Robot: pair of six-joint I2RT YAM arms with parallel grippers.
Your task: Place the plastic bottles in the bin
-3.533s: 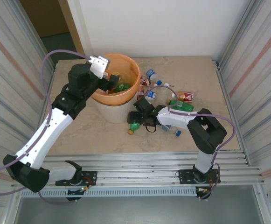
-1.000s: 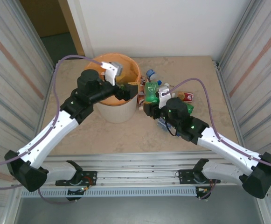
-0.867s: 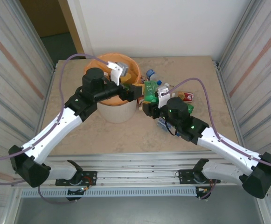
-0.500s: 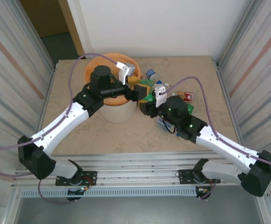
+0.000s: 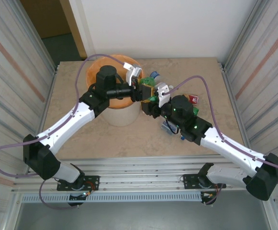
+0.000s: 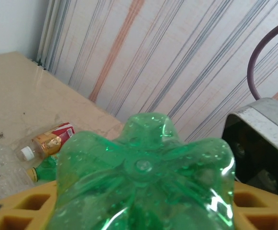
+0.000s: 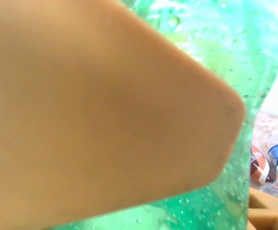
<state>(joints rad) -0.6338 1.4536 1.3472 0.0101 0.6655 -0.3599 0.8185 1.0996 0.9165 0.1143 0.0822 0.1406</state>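
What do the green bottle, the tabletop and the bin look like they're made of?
The green bottle: glossy see-through plastic, with a moulded lobed base. The tabletop: beige, mottled, faintly shiny; stone or stone-look laminate, can't tell. The bin: probably matte off-white plastic, smooth wall, lined with a thin orange bag.

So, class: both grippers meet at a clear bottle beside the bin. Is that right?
No. The bottle is green, not clear; the left wrist view shows its green base close up. The rest holds: the left gripper and the right gripper do meet at it beside the bin.
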